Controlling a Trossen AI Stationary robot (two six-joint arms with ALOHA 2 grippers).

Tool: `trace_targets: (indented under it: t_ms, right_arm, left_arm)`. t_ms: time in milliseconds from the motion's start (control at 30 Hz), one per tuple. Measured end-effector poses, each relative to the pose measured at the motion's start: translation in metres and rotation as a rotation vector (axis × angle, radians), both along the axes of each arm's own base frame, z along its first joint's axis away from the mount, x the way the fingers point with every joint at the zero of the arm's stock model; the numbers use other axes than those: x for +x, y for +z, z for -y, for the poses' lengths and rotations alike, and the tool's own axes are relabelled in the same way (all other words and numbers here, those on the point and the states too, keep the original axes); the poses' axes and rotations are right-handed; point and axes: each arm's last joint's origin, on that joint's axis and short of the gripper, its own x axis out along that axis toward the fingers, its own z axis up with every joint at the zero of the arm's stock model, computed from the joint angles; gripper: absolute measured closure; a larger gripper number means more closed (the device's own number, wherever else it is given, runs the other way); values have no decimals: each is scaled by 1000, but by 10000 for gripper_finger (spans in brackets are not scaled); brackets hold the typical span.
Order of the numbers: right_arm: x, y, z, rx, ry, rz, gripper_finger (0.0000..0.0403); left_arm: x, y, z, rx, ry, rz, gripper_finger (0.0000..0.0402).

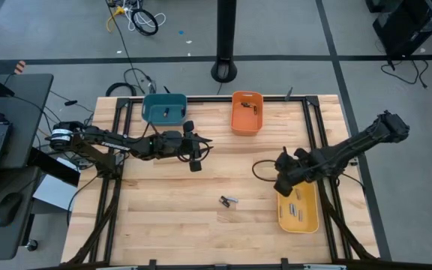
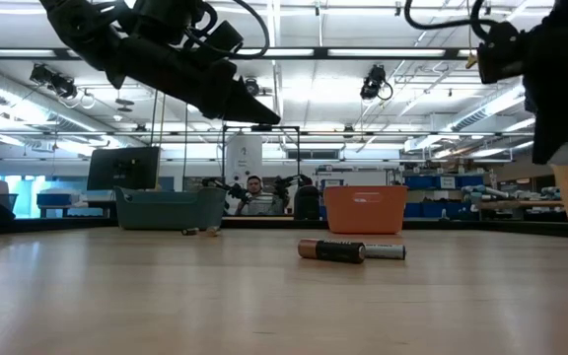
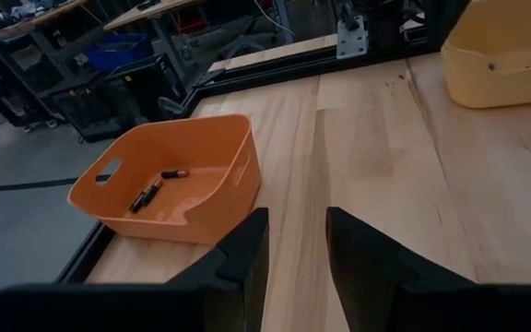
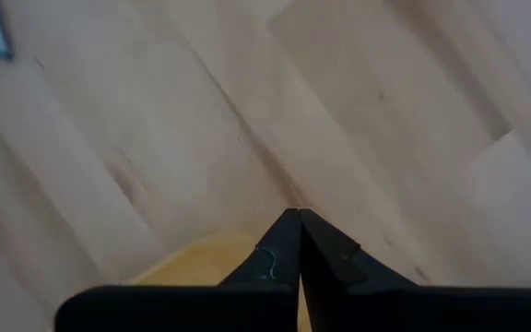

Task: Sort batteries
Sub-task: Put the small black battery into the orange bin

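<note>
A pale, planked wooden counter [image 1: 171, 210] was seen from above. Two small cylindrical batteries [image 1: 229, 200], one dark and one silvery, lay side by side at lower centre. A smooth teal plastic bin [image 1: 163, 108] and a rounded orange bin [image 1: 247, 112], dark batteries inside, stood along the upper edge; a yellow bin [image 1: 299, 211] sat at lower right. The left hand [image 1: 196, 160] was held empty at centre left, fingers spread. The right hand [image 1: 283, 186] was pressed together, empty, over the yellow bin's edge.
</note>
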Motion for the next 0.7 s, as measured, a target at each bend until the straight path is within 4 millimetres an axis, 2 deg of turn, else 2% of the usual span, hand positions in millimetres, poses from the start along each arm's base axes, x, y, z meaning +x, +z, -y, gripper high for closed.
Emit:
trace_targets:
  t_ms: [167, 333, 600, 700]
  right_arm:
    - [-3, -10, -4, 71, 31, -23, 392]
    - [-4, -9, -11, 116, 61, -28, 388]
    - [0, 18, -9, 41, 91, -13, 381]
    - [7, 27, -5, 19, 102, 40, 374]
  left_arm:
    - [-5, 3, 0, 4, 23, -24, 284]
    - [-8, 8, 0, -13, 37, -13, 284]
    - [-9, 4, 0, -18, 36, -47, 284]
    - [-8, 5, 2, -45, -29, -34, 286]
